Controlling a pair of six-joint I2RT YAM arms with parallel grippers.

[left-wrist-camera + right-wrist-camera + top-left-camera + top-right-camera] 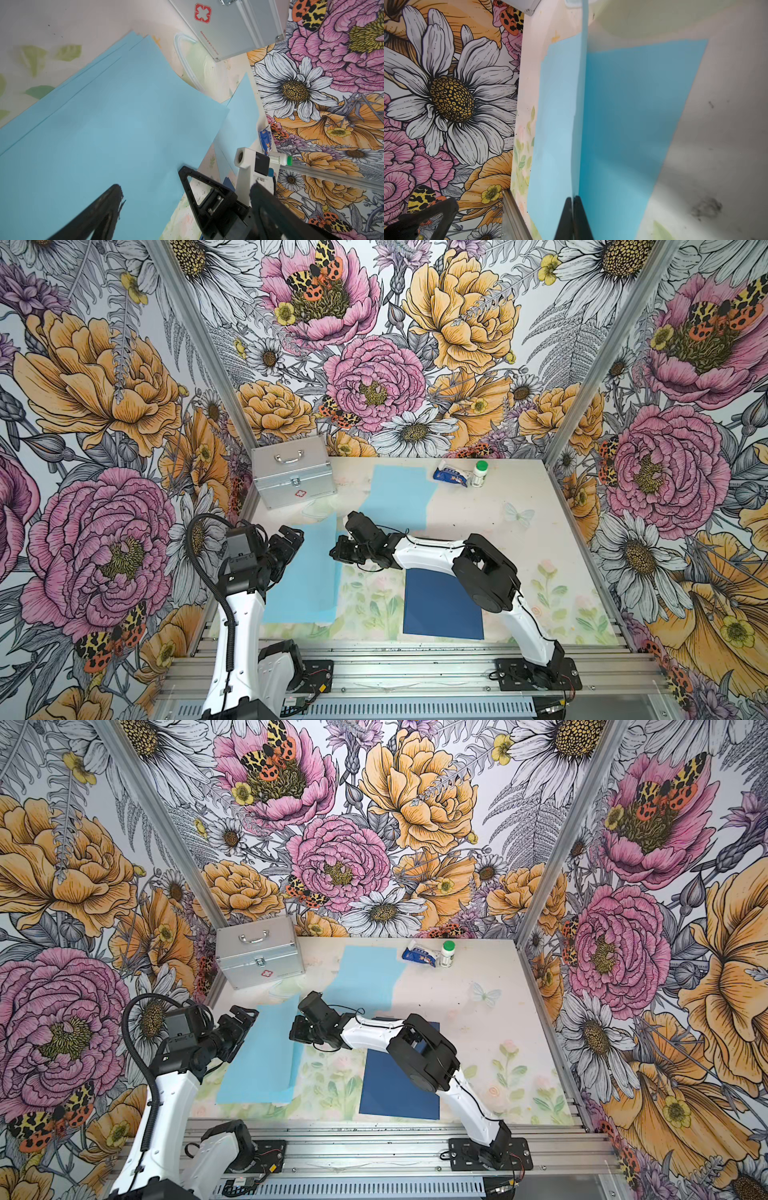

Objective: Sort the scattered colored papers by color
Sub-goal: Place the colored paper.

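Though thin, flat rectangular papers (303, 585)

The left arm (237, 614) rises and bends forward, its pincer (296, 536) spread wide above the surface (478, 506). The right arm (428, 556) stretches low across the surface, its pincer (572, 199) clamped on a light blue sheet (623, 124).

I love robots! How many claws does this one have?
2. The left gripper hangs open near the light blue stack; the right gripper is shut on a light blue sheet.
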